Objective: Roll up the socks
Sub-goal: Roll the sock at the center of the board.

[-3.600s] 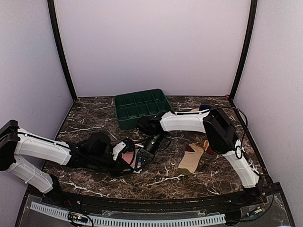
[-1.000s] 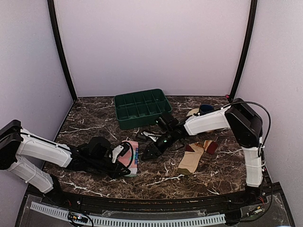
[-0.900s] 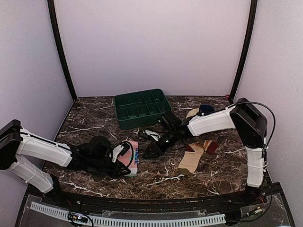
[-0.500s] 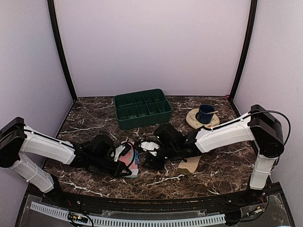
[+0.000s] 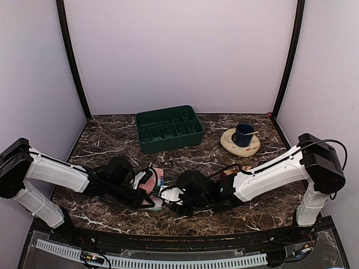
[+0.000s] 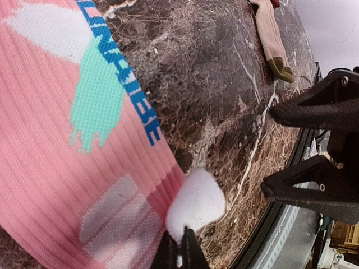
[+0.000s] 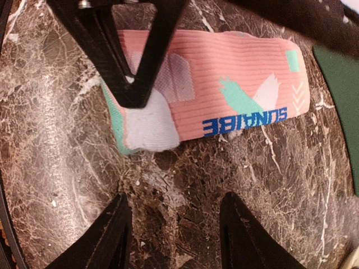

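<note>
The pink sock [image 5: 152, 180] with teal and white patches lies folded on the marble, also filling the left wrist view [image 6: 67, 168] and seen lengthwise in the right wrist view [image 7: 224, 95]. My left gripper [image 6: 179, 255] is shut on the sock's white end patch [image 6: 196, 202]. My right gripper [image 7: 176, 235] stands open just short of that same end, both fingers over bare marble with nothing between them. The tan sock [image 6: 269, 33] lies farther off; the right arm hides most of it in the top view.
A green compartment tray [image 5: 168, 128] sits at the back centre. A blue cup [image 5: 243, 134] stands on a beige saucer [image 5: 238, 148] at the back right. The table's front rail [image 5: 168, 238] runs close in front of both grippers.
The right arm has swung from the table's middle down to the front, turning its gripper beside the pink sock's end with its jaws wider apart. The left gripper has closed on the sock.
</note>
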`<action>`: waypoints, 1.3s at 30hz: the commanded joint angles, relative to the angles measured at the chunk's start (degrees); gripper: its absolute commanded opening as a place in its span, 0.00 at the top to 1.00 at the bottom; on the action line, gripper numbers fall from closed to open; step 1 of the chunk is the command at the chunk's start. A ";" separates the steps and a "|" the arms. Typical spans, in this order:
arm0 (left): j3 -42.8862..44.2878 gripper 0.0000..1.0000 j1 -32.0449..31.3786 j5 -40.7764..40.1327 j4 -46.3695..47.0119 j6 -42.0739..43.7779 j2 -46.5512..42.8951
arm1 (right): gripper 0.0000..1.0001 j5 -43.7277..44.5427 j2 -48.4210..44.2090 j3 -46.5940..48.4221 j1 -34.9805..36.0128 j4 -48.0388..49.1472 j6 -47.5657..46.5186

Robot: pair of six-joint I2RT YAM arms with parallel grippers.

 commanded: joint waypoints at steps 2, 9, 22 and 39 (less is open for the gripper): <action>-1.01 1.00 0.85 3.29 -0.21 -0.66 1.06 | 0.51 5.04 1.59 3.58 3.30 1.62 -4.98; -1.15 1.00 1.74 5.62 0.94 -0.75 2.49 | 0.49 5.51 5.42 8.11 6.55 -0.90 -8.86; -1.18 1.00 2.68 8.97 1.71 -0.13 3.55 | 0.50 9.01 11.61 12.45 7.49 -2.36 -12.86; -1.40 1.00 3.28 10.87 1.34 0.76 3.79 | 0.62 7.49 13.09 13.84 4.71 -6.21 -16.28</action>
